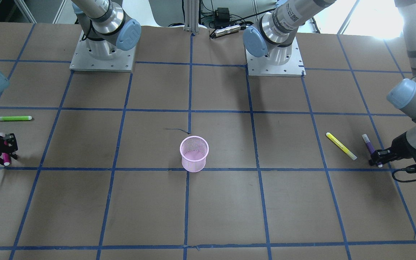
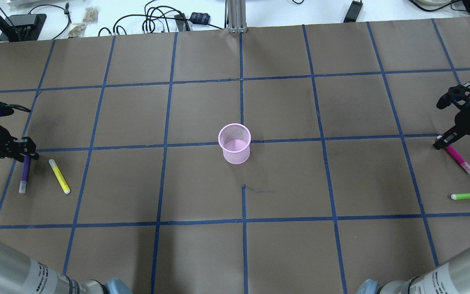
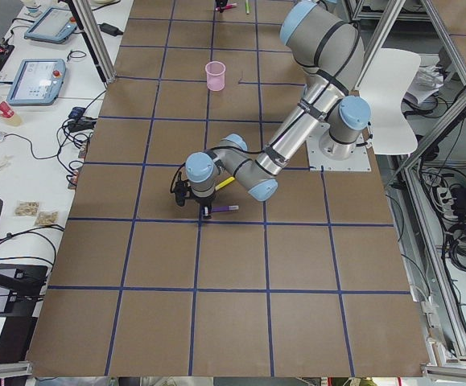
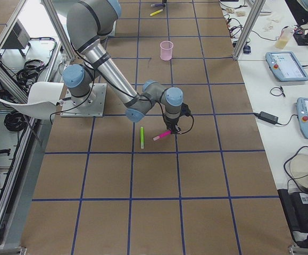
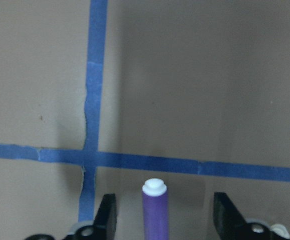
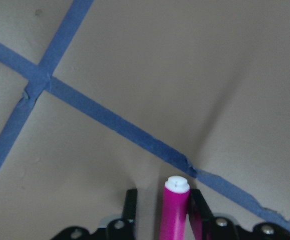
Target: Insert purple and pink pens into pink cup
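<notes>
purple pen [image 2: 24,174] flat, lengthwise toward robot; left gripper [image 5: 166,210] down over far end, wide apart. right gripper [image 6: 164,196] loosely straddles pink pen [image 6: 176,215].

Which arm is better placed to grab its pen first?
Right, likely. The right gripper is narrow, one finger against the pink pen; the left gripper gapes wide around the purple pen, so it has farther to close.

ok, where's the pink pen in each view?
Front-facing: pink pen at far left edge.
Overhead: pen at far right.
Exterior left: pen tiny, at top edge.
Exterior right: pen at centre.
Left wrist: not in it.
Right wrist: pen at bottom centre.
Landmark: pink cup, mid-table in all four exterior views.
</notes>
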